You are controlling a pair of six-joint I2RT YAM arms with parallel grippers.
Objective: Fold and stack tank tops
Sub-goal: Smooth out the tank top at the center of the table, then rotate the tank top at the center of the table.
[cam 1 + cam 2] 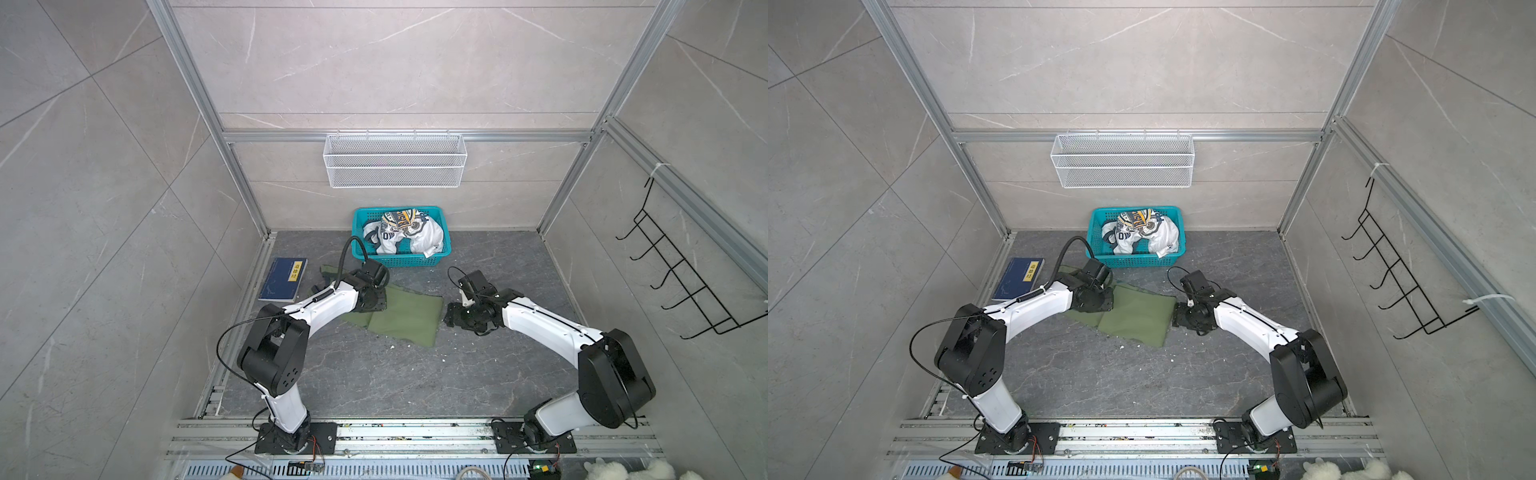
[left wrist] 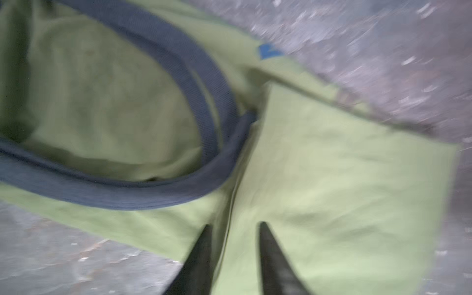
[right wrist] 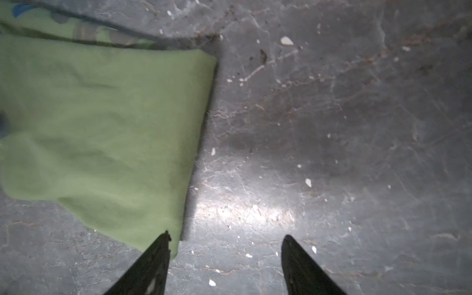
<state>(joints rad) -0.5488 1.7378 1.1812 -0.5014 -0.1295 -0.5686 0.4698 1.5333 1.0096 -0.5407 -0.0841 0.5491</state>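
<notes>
Tank tops numbered two. The olive green tank top [image 1: 409, 320] lay partly folded on the dark stone tabletop [image 1: 395, 374], between the two arms in both top views. The white tank top [image 1: 415, 240] sat crumpled inside the single teal plastic basket [image 1: 399, 262] at the back of the table, with its navy-yellow print uppermost.

The left gripper [image 2: 235, 226] hung low over the olive cloth. Its two jaws stood a little apart with nothing pinched, and a fold edge ran beneath the gap. That wrist view was blurred, but it showed one loop of navy-grey armhole trim [image 2: 122, 196] curling just beyond.

The right gripper [image 3: 226, 233] had its two jaws spread wide and held nothing. One fingertip [image 3: 163, 242] was over the corner of the olive cloth and the other over bare stone.

One blue book [image 1: 284, 279] lay near the left arm. On the walls hung one white wire basket [image 1: 395, 166] and one black hook rack [image 1: 681, 282].
</notes>
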